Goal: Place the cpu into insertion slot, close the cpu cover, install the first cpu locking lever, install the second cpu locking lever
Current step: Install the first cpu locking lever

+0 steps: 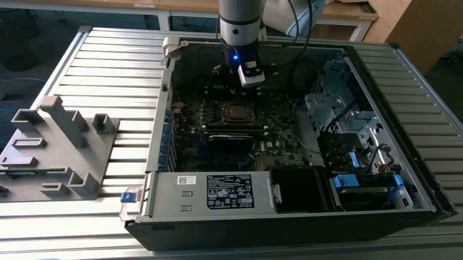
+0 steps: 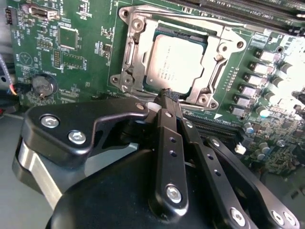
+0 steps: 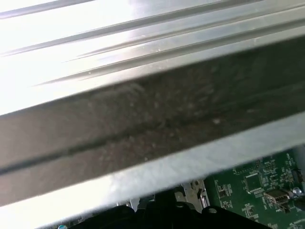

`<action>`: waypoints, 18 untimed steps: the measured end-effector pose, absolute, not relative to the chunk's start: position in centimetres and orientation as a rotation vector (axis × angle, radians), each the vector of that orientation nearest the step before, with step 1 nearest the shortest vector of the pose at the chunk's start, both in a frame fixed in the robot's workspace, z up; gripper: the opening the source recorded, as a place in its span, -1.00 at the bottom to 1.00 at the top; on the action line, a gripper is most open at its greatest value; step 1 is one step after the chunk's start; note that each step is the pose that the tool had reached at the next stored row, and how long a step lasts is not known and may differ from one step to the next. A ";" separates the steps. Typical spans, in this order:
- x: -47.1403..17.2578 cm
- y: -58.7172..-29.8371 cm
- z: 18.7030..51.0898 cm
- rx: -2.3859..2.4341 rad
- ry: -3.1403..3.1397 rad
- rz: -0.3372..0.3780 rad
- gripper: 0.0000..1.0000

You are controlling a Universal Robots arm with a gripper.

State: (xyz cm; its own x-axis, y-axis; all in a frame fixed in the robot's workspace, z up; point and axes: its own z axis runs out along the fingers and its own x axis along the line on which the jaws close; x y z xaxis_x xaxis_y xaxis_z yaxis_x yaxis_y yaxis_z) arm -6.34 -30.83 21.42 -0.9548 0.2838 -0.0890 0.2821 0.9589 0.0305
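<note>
The cpu [image 2: 175, 63] is sitting flat in the insertion slot [image 2: 157, 33] on the green motherboard [image 2: 71, 62], its dull metal top showing through the cut-out of the cpu cover [image 2: 217, 55], which is lying down over it as a silver frame. In the exterior view the same socket with the cpu [image 1: 236, 112] is lying near the middle of the motherboard [image 1: 278, 138], inside the open computer case [image 1: 426, 200]. The claw [image 2: 167, 95] is hanging just above the socket's near edge in the second wrist view, its black fingers [image 2: 164, 138] pressed together at the tips with nothing between them; whether the tips are touching the cover I cannot tell. In the exterior view the arm [image 1: 239, 21] is reaching down from the far edge of the case, and the claw [image 1: 250, 81] is hovering over the board just beyond the socket. The case is resting on a ribbed metal surface [image 1: 108, 65], with a grey plastic fixture [image 1: 58, 146] standing towards the exterior view's left edge. The power supply box [image 1: 210, 192] is filling the case's near corner.
</note>
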 end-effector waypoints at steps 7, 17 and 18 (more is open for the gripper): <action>-6.2 -30.8 21.5 0.432 3.020 0.020 -0.79; -6.2 -30.9 21.4 0.266 3.050 -0.010 -0.79; -6.2 -30.9 21.4 0.254 3.057 -0.025 -0.79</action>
